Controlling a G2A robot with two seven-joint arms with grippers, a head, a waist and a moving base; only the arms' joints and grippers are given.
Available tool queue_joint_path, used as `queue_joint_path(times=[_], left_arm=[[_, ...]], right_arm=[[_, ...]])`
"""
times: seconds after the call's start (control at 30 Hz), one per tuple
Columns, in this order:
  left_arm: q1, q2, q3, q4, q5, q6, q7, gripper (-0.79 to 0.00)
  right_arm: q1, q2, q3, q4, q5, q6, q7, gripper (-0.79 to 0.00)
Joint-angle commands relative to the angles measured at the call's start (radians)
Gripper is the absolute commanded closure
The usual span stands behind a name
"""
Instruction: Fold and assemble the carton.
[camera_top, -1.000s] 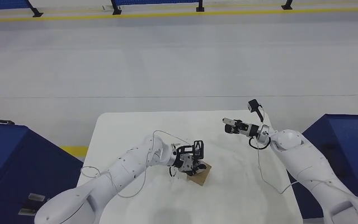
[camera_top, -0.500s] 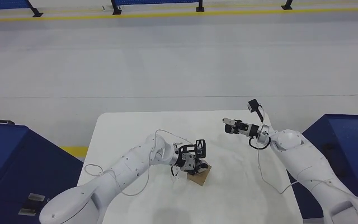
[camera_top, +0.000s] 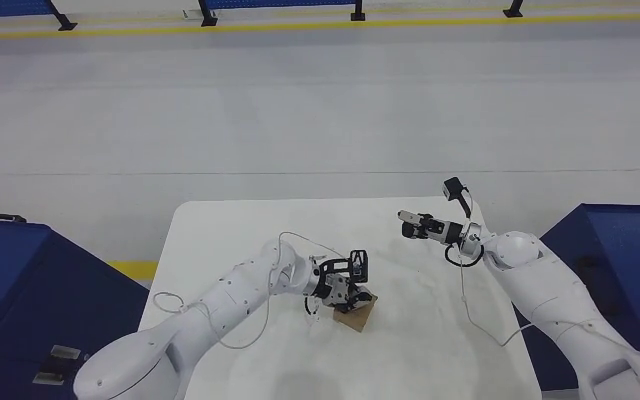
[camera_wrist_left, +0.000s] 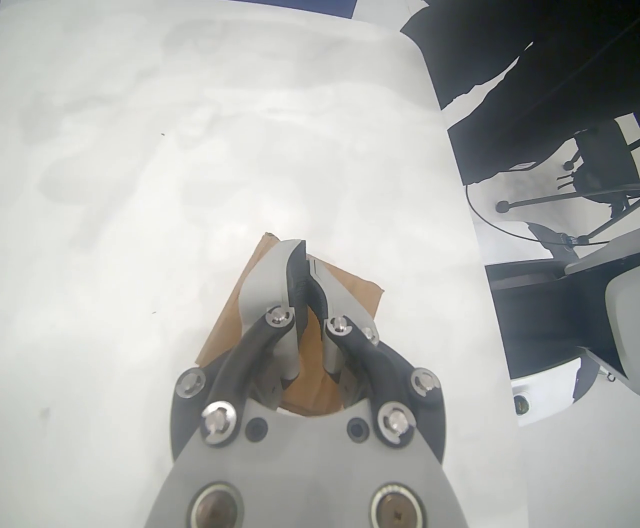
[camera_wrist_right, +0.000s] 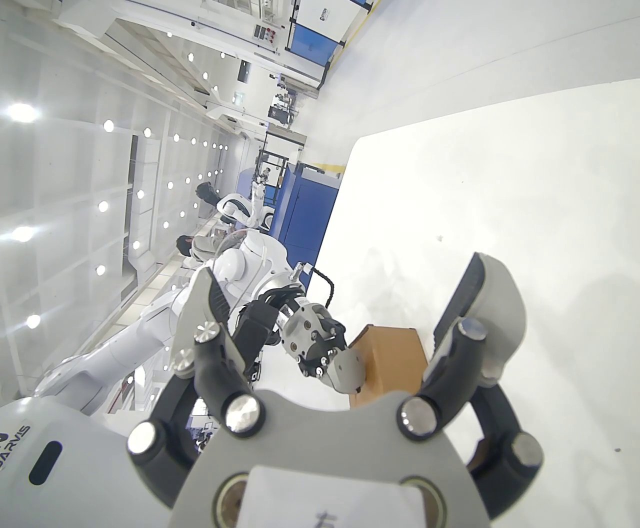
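Note:
A small brown carton (camera_top: 360, 317) lies on the white table (camera_top: 250, 230), near the middle toward the front. My left gripper (camera_top: 348, 298) is down on its top, fingers shut together and pressed against the cardboard (camera_wrist_left: 352, 292); the left wrist view shows the tips (camera_wrist_left: 304, 250) nearly touching over the carton. I cannot tell whether a flap sits between them. My right gripper (camera_top: 405, 222) hangs open above the table's far right part, apart from the carton. In the right wrist view its spread fingers (camera_wrist_right: 337, 272) frame the carton (camera_wrist_right: 395, 350) and the left gripper (camera_wrist_right: 350, 375).
Blue cabinets stand beside the table at the left (camera_top: 40, 290) and the right (camera_top: 600, 235). The table's right edge (camera_wrist_left: 450, 165) runs well away from the carton. Bare white tabletop lies at the back and left.
My left gripper has shifted a little lower onto the carton, which has stayed about where it was. The right arm has kept still.

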Motion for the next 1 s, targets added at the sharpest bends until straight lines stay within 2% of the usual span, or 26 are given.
queue_joint_path(times=[0.0, 0.13, 0.37, 0.57, 0.8, 0.97], left_arm=[[-0.003, 0.0, -0.004, -0.011, 0.009, 0.0, 0.018, 0.0], [0.001, 0.007, -0.008, -0.026, 0.042, 0.0, 0.054, 0.0], [0.0, -0.006, 0.001, 0.008, 0.001, 0.0, -0.002, 0.0], [-0.001, 0.001, -0.008, -0.021, 0.04, 0.0, 0.046, 0.0], [-0.004, -0.007, 0.015, 0.008, -0.022, 0.0, -0.007, 0.0], [-0.011, 0.0, -0.006, -0.021, 0.024, 0.0, 0.048, 0.0]], right_arm=[[0.0, 0.0, 0.0, 0.0, 0.0, 0.0, 0.0, -0.785], [0.0, 0.0, 0.0, 0.0, 0.0, 0.0, 0.0, -0.785], [0.0, 0.0, 0.0, 0.0, 0.0, 0.0, 0.0, -0.785], [0.0, 0.0, 0.0, 0.0, 0.0, 0.0, 0.0, -0.785], [0.0, 0.0, 0.0, 0.0, 0.0, 0.0, 0.0, -0.785], [0.0, 0.0, 0.0, 0.0, 0.0, 0.0, 0.0, -0.785]])
